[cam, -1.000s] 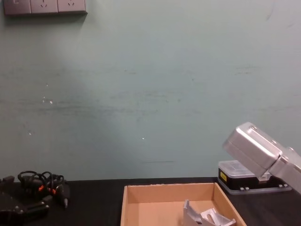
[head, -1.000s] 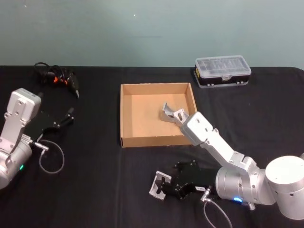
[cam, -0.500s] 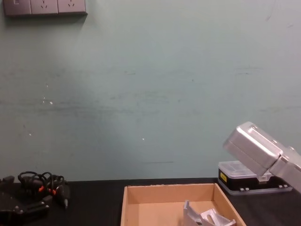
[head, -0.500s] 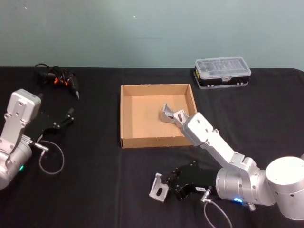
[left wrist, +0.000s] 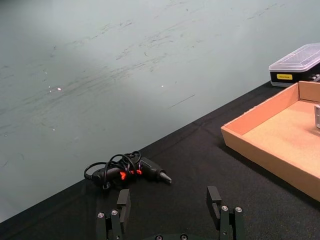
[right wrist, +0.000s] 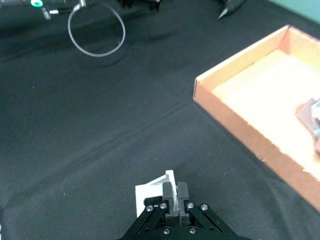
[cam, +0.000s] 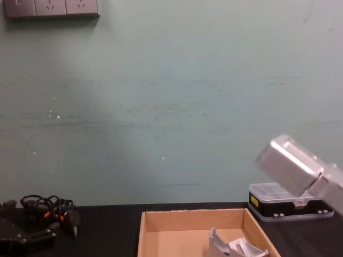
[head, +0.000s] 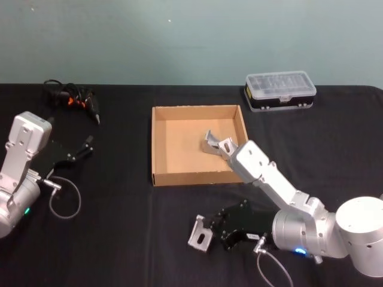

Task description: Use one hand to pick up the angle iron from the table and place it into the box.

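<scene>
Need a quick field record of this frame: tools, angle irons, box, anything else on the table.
right tool: low over the near table, shut on the angle iron
held angle iron: silver bracket between the right tool's fingers, near side of the box
left tool: open, holding nothing, parked at the table's left
box: open cardboard tray, mid-table
in box: another angle iron at its right side
table: black
other items: black corded tool far left; clear-lidded case far right

Right pincer (head: 210, 230) clamped shut (low, near the body); left pincer (head: 84, 147) spread, parked aside.
</scene>
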You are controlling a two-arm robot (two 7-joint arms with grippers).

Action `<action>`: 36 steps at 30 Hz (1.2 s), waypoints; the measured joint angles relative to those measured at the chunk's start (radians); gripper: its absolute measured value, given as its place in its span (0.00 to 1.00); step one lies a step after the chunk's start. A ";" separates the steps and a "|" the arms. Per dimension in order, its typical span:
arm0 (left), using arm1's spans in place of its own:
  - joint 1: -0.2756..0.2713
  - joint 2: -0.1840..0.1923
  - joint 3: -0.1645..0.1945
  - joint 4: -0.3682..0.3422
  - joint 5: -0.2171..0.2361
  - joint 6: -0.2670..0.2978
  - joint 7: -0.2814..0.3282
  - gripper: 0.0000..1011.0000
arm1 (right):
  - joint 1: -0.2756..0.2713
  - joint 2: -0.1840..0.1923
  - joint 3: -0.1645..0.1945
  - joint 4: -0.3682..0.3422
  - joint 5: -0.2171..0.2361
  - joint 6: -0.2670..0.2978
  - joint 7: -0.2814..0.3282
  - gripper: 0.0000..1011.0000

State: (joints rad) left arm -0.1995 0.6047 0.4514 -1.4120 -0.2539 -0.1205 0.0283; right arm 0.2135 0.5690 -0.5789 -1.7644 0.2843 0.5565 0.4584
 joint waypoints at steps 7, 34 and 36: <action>0.000 0.000 0.000 0.000 0.000 0.000 0.000 0.99 | -0.004 -0.007 0.033 -0.048 -0.001 0.005 -0.008 0.06; 0.000 0.000 0.000 0.000 0.000 0.000 0.000 0.99 | 0.243 -0.322 0.026 0.293 -0.130 0.001 -0.179 0.06; 0.000 0.000 0.000 0.000 0.000 0.000 0.000 0.99 | 0.252 -0.340 0.027 0.323 -0.142 0.007 -0.194 0.06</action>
State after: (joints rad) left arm -0.1996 0.6047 0.4514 -1.4120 -0.2539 -0.1205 0.0283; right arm 0.4652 0.2289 -0.5520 -1.4413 0.1423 0.5630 0.2646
